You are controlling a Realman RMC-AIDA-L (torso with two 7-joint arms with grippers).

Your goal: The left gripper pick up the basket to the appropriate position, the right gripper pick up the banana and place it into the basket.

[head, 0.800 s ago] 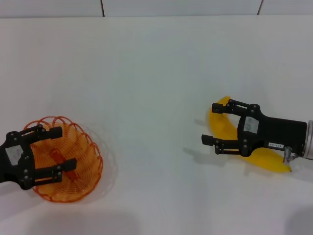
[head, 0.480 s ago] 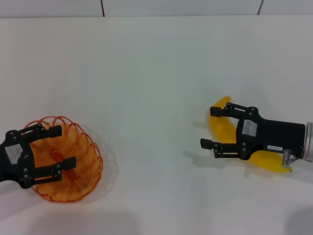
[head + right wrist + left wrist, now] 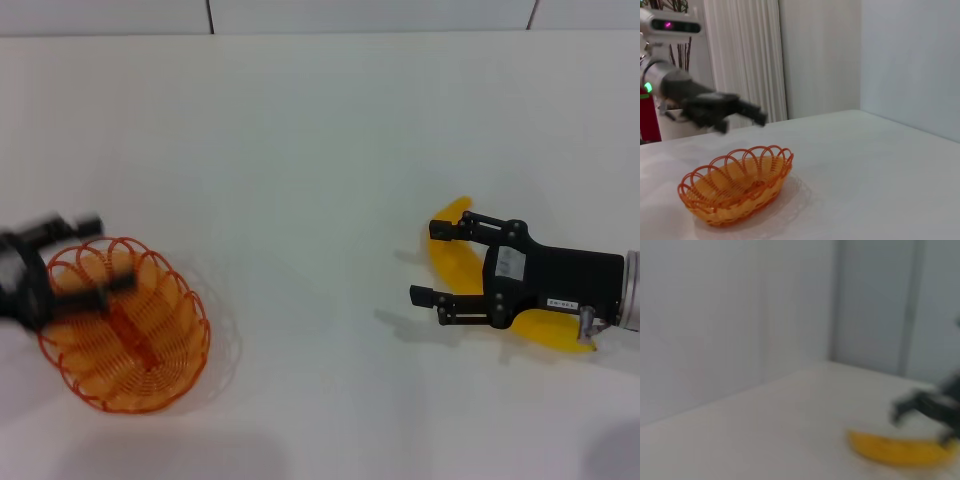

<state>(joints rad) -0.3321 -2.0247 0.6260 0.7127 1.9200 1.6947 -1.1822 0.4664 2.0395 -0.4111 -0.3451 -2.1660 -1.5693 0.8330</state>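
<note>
The orange wire basket (image 3: 140,345) rests on the white table at the near left; it also shows in the right wrist view (image 3: 737,187). My left gripper (image 3: 100,256) is motion-blurred over the basket's far-left rim, open and holding nothing; in the right wrist view it (image 3: 740,111) hangs above the basket. The yellow banana (image 3: 452,255) lies on the table at the right, partly hidden under my right gripper (image 3: 425,261). That gripper is open, its fingers straddling the banana's left part. The banana (image 3: 900,450) also shows in the left wrist view.
The white table (image 3: 300,200) runs from the basket to the banana and back to the wall. A red stand (image 3: 649,117) and white curtains stand beyond the table's left side in the right wrist view.
My left gripper has lifted and moved back and left from over the basket's middle to its far-left rim. The basket stays put. My right gripper shifted slightly over the banana, then held still.
</note>
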